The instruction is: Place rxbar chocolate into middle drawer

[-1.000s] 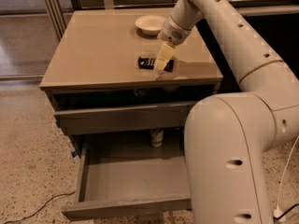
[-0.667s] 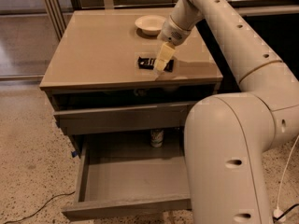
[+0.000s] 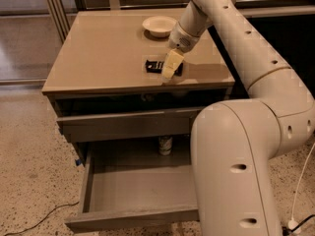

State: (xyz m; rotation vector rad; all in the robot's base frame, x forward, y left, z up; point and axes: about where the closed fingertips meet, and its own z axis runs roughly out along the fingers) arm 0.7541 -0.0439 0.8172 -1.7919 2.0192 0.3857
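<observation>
Apparently I'm at the grasp step, with the gripper down at the rxbar chocolate on the cabinet top, not clamped yet; next I must lift it clear and lower it into the open middle drawer.

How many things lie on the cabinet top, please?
2: the bowl at the back, the bar front-right, at the pincer. The arm may hide more.

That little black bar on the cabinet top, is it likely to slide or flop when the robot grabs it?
The rxbar chocolate lies flat on the smooth cabinet top, so it would probably skid if nudged rather than tip or roll. Being small and thin, it is likely light. The gripper covers part of its middle.
</observation>
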